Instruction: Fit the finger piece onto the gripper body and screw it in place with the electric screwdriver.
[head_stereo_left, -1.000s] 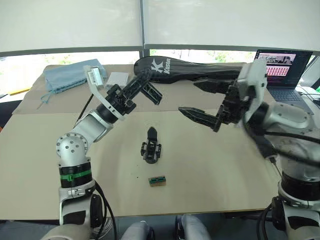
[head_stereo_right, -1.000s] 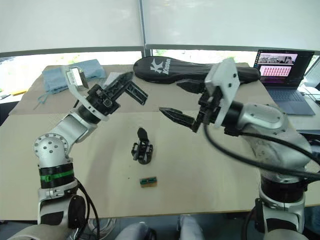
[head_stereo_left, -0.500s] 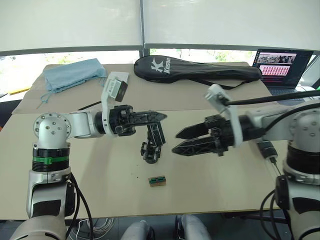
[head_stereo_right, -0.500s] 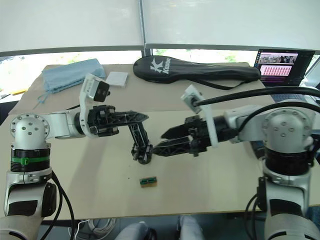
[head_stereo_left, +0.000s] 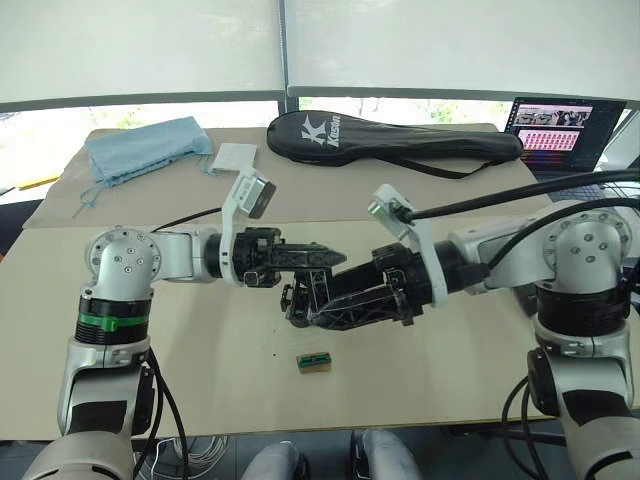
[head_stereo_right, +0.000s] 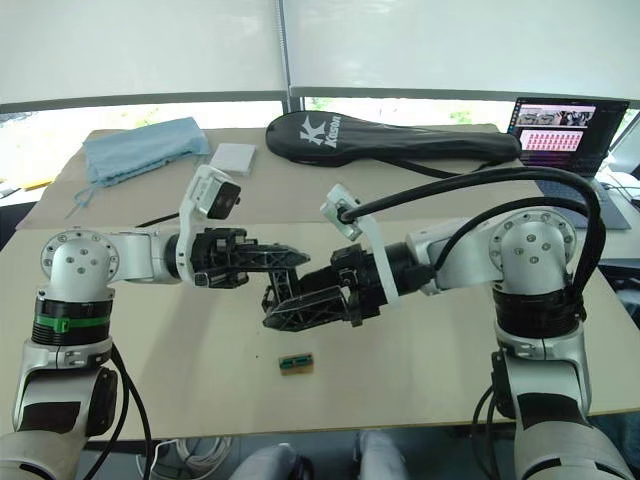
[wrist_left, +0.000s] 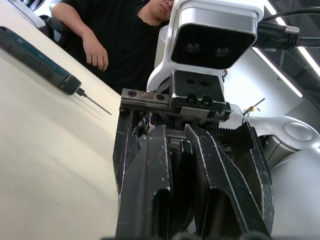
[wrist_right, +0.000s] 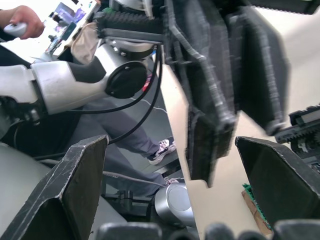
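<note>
The gripper body (head_stereo_left: 300, 296) stands mid-table, largely covered by my two grippers. My left gripper (head_stereo_left: 335, 255) reaches in from the left above it; in the left wrist view its fingers (wrist_left: 150, 190) stand close together with a narrow slit between them. My right gripper (head_stereo_left: 305, 315) comes in from the right well above the table, open, its fingers (wrist_right: 65, 200) spread wide and their tips around the finger piece. The electric screwdriver (wrist_left: 35, 50) lies on the table behind the right arm, bit pointing inward. The finger piece is held in my left gripper, hanging down.
A small green-and-tan box (head_stereo_left: 314, 362) lies near the front edge. A black racket bag (head_stereo_left: 390, 140), a laptop (head_stereo_left: 560, 130), a blue cloth (head_stereo_left: 145, 150) and a white pad (head_stereo_left: 233, 157) line the far side. A person (wrist_left: 100, 35) sits beyond the table.
Both arms swung down over the table's middle. The left gripper's fingers stayed close together and moved right. The right gripper slid left until its tips came around the finger piece.
</note>
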